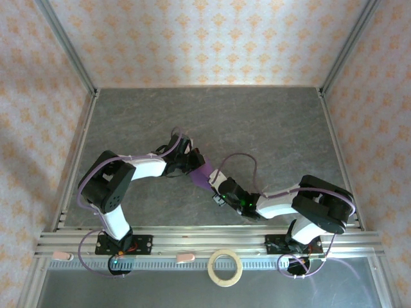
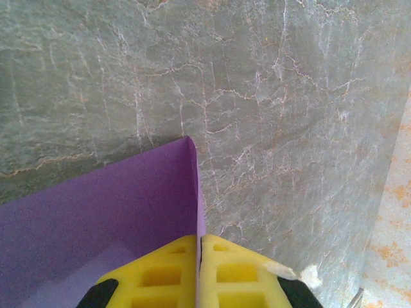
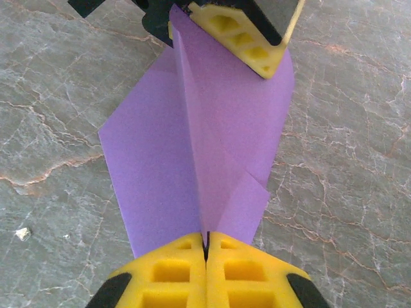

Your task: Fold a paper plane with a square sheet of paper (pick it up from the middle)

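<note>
The purple square sheet of paper [image 1: 205,173] is folded along a raised centre crease, with flaps spreading to both sides like a rough paper plane [image 3: 199,141]. It hangs between the two arms above the middle of the table. My left gripper [image 1: 192,164] is shut on the crease at the far end, where a purple flap [image 2: 96,205] stands left of its yellow pads [image 2: 160,276]. My right gripper [image 3: 206,242] is shut on the crease at the near end. The left gripper's yellow finger [image 3: 247,35] shows at the top of the right wrist view.
A tan tape ring [image 1: 225,267] lies on the front rail between the arm bases. The grey marbled table [image 1: 270,128] is walled by metal frame posts [image 1: 67,54] and patterned panels on three sides.
</note>
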